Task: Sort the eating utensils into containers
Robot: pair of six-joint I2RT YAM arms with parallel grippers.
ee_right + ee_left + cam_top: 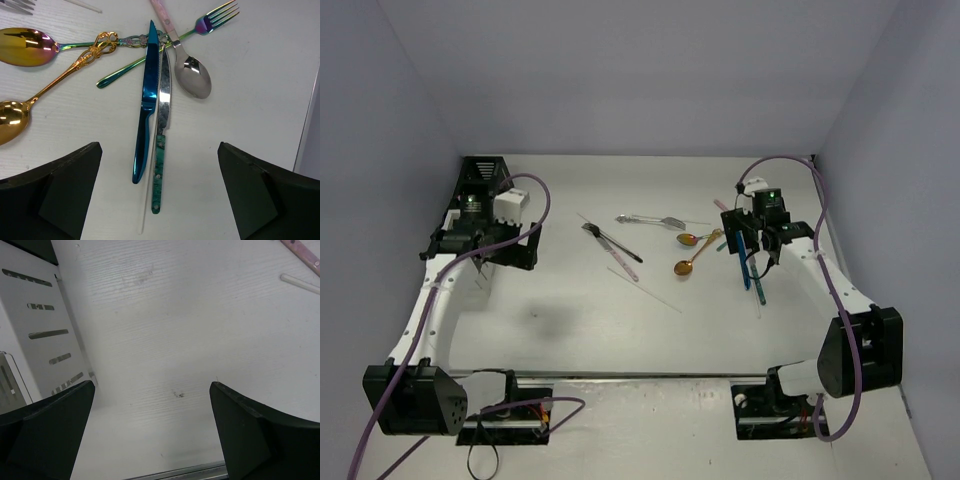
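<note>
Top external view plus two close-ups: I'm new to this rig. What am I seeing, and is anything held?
Top picture: a camera looking down on two robot arms bolted at the near edge of the table, left arm, right arm. The other two come from each wrist; the dark shapes at the bottom are that arm's jaws, open, holding nothing. Below the right arm lie a blue knife, a green-handled knife, a silver spoon and a gold spoon. The left wrist sees the white caddy.

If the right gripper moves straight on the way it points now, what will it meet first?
Probably the blue knife or the green-handled knife beside it; both lie centred ahead of the open right gripper. Which one first, I cannot tell.
</note>
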